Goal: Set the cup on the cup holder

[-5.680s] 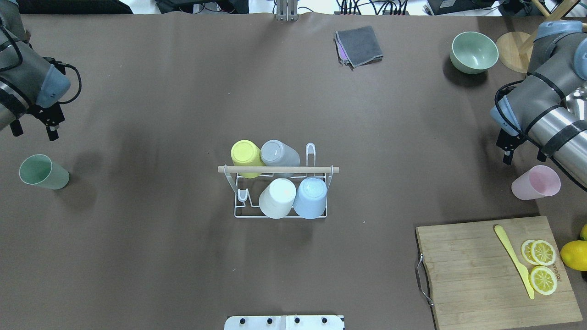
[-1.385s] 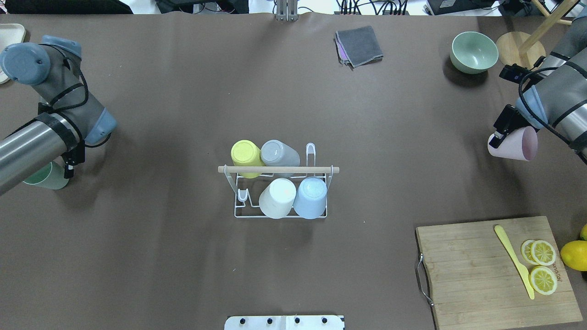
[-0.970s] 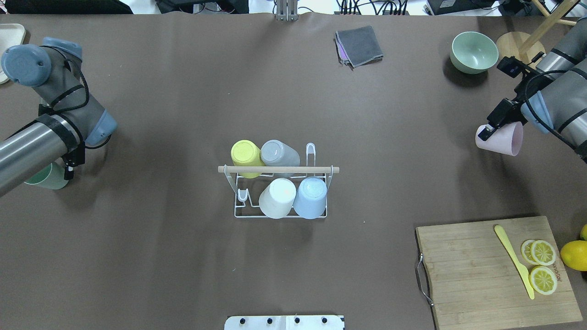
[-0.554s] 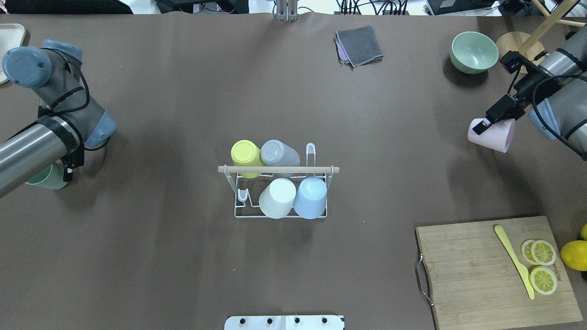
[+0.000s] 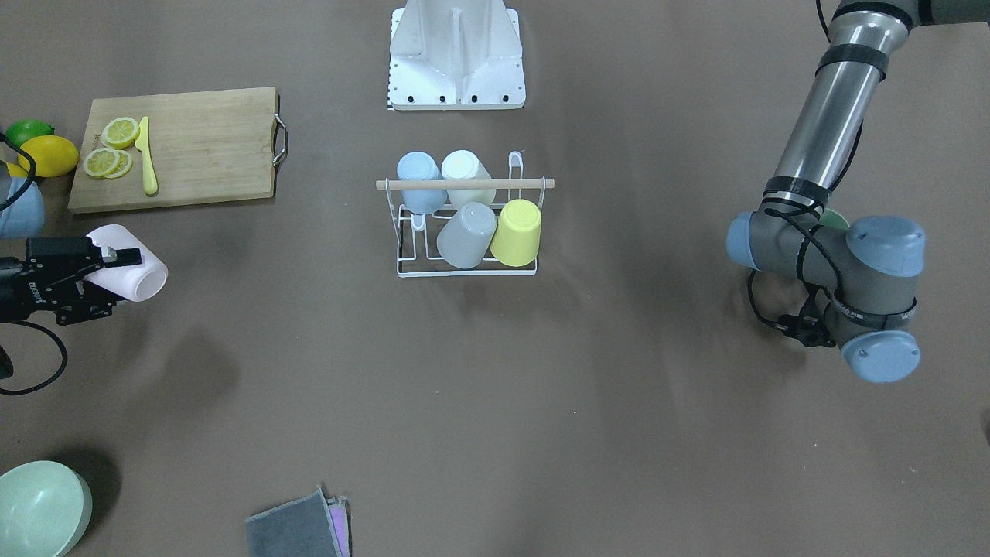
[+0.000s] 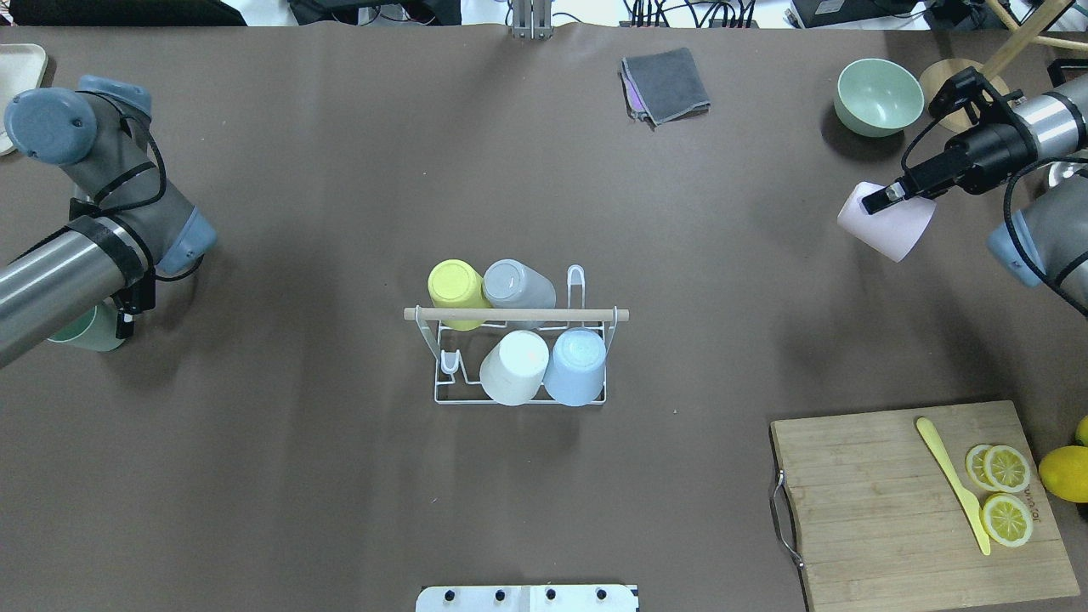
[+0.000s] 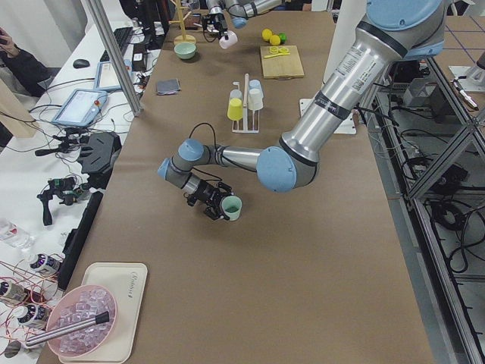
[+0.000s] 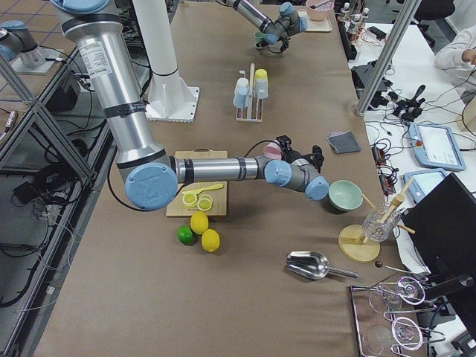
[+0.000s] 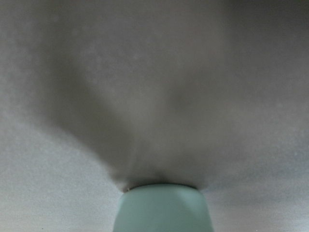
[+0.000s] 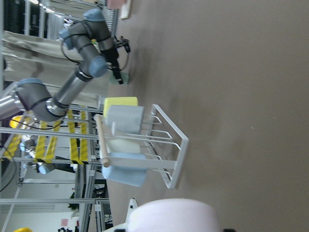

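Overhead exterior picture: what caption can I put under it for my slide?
Right gripper holds a tilted pink cup out to the side; the cup holder in the middle already has four cups.

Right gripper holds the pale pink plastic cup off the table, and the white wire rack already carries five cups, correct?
Four, not five: the overhead view shows a yellow cup, grey cup, white cup and blue cup on the white wire rack. The rest is right.

Green cup [image 6: 93,336] far left of the cup holder [image 6: 544,314] mostly hidden under the left arm [image 6: 59,276], pink cup [image 10: 174,215] cut off by the right wrist view's bottom edge, lemon [image 6: 1067,473] far right of it cropped
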You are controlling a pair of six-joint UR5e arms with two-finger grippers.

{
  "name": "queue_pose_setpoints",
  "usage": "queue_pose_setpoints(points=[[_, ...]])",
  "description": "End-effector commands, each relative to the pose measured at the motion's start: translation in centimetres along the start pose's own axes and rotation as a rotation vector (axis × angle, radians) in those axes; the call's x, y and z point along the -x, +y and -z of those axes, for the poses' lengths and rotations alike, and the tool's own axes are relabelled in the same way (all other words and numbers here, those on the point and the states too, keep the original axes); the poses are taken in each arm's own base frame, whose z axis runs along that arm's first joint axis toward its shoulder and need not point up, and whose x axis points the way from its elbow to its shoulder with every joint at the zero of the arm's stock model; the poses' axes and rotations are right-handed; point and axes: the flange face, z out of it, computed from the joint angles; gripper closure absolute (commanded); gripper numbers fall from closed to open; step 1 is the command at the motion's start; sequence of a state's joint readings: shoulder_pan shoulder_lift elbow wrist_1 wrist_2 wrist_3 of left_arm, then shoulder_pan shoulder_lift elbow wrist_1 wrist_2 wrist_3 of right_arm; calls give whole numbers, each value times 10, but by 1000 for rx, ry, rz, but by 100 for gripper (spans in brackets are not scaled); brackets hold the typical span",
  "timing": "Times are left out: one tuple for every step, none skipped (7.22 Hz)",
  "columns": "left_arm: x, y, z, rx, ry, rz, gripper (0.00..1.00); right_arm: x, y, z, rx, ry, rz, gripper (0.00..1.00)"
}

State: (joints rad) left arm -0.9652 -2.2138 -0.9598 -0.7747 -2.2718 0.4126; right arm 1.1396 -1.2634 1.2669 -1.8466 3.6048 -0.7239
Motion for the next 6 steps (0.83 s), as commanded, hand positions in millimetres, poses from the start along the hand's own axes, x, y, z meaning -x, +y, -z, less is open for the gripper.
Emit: queue_pose_setpoints(points=[[0,1,-1,6,1,5,3,22,-7,-16,-131,-180,145,77],[0,1,-1,6,1,5,3,26,-5,-20,-130,-214,216,83],[0,1,-1,7,1,6,5,31,-6,-29,-132,-236,350,87],[0,1,-1,7,1,6,9,38,-9,-34,-150,-258,439,87],[0,1,-1,7,1,6,14,47,-16,-42,-168,-275,551,87],[0,1,-1,7,1,6,24,52,-28,-54,-190,-295,668,86]])
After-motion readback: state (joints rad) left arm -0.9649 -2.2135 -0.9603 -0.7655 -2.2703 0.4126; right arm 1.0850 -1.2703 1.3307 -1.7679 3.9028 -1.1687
